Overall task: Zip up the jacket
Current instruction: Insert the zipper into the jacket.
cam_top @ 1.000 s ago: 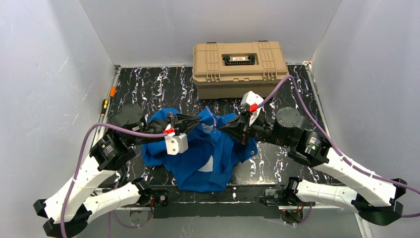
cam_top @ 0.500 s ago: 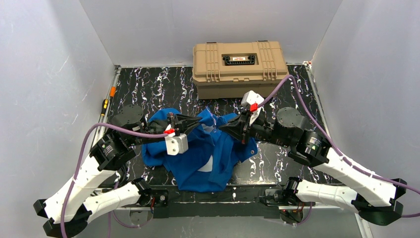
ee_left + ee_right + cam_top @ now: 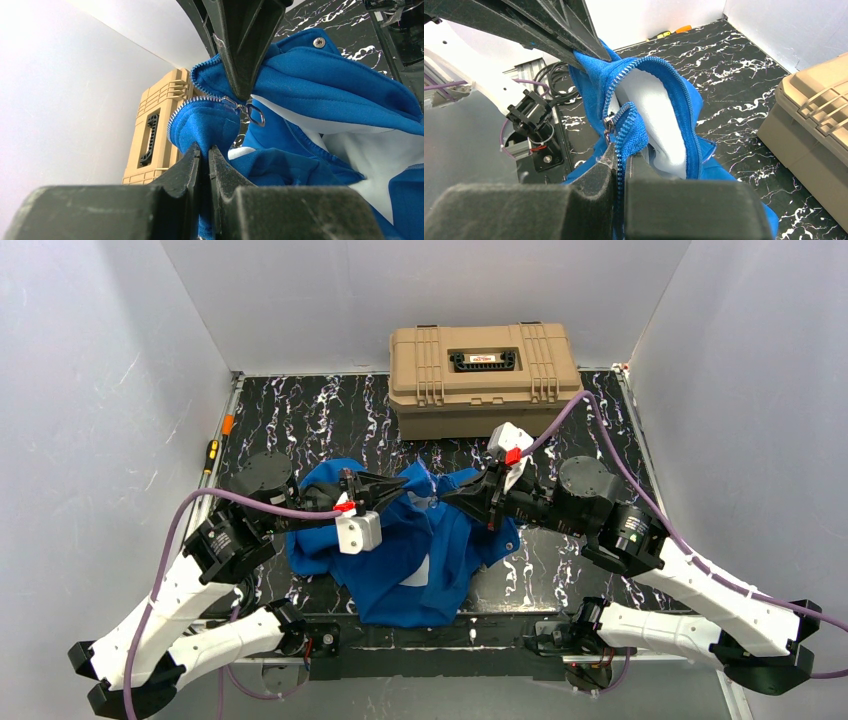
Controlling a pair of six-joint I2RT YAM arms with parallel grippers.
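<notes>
Keeping both zipper (image 3: 621, 80) edges taut and aligned looks key: left fingers (image 3: 388, 490) and right fingers (image 3: 458, 496) each pinch blue cloth, holding part of the jacket (image 3: 420, 560) above the counter's (image 3: 320, 410) middle. The slider (image 3: 231, 102) probably needs a straight track. Black marbled counter, tan case (image 3: 480, 370) at the back edge, grey walls (image 3: 100, 390).

Two arms, same build. Left arm (image 3: 170, 605) and right arm (image 3: 700, 580): white plastic link shells, black joint housings, round black motor caps (image 3: 265, 475). One purple cable per arm: left cable (image 3: 200, 502), right cable (image 3: 560, 415). Each wrist has a white camera block (image 3: 358, 532) with a small red tab (image 3: 344, 506). Left fingers (image 3: 240, 40) and right fingers (image 3: 549, 30): matte black, wedge-tapered, edges scuffed grey. Black base brackets (image 3: 310, 640).
</notes>
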